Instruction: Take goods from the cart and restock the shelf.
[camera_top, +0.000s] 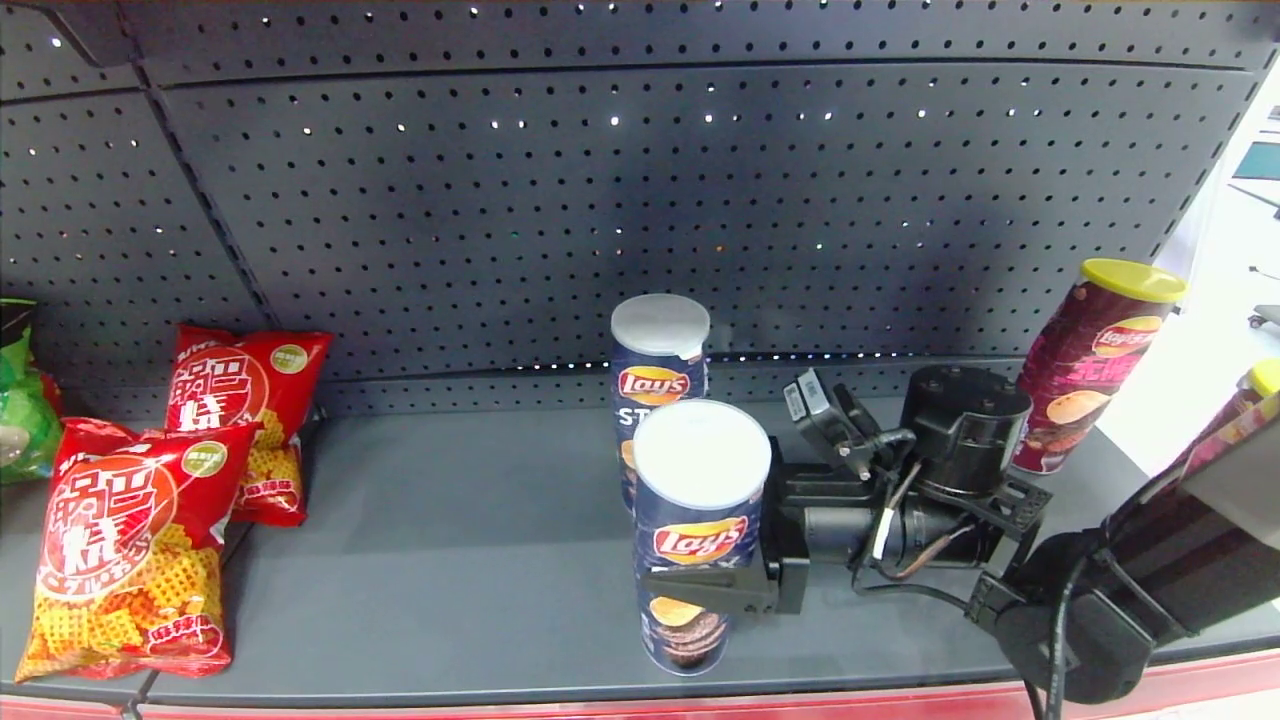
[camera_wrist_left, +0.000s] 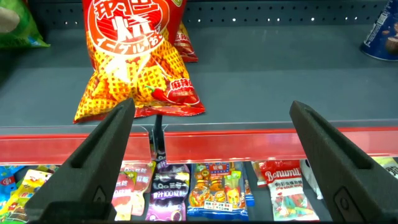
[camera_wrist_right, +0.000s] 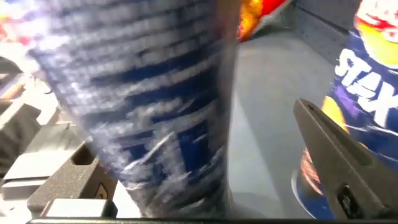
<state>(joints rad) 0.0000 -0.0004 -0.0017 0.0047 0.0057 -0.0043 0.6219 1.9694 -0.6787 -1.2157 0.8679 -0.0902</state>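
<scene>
Blue can stands on shelf, just in front of 2nd blue can. Placing looks nearly done; release + more cart trips prob. left. Right gripper reaches in from the right, jaws straddling the can, one side off it. Left gripper hangs at shelf front, jaws wide, empty.

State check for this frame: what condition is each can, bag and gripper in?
Front blue can: upright, lid on.
Rear blue can: upright, lid on, untouched.
Maroon can: standing, yellow lid on.
Red snack bags: sealed.
Right gripper: open, straddling the Front blue can, gap at one finger.
Left gripper: open, empty.
</scene>
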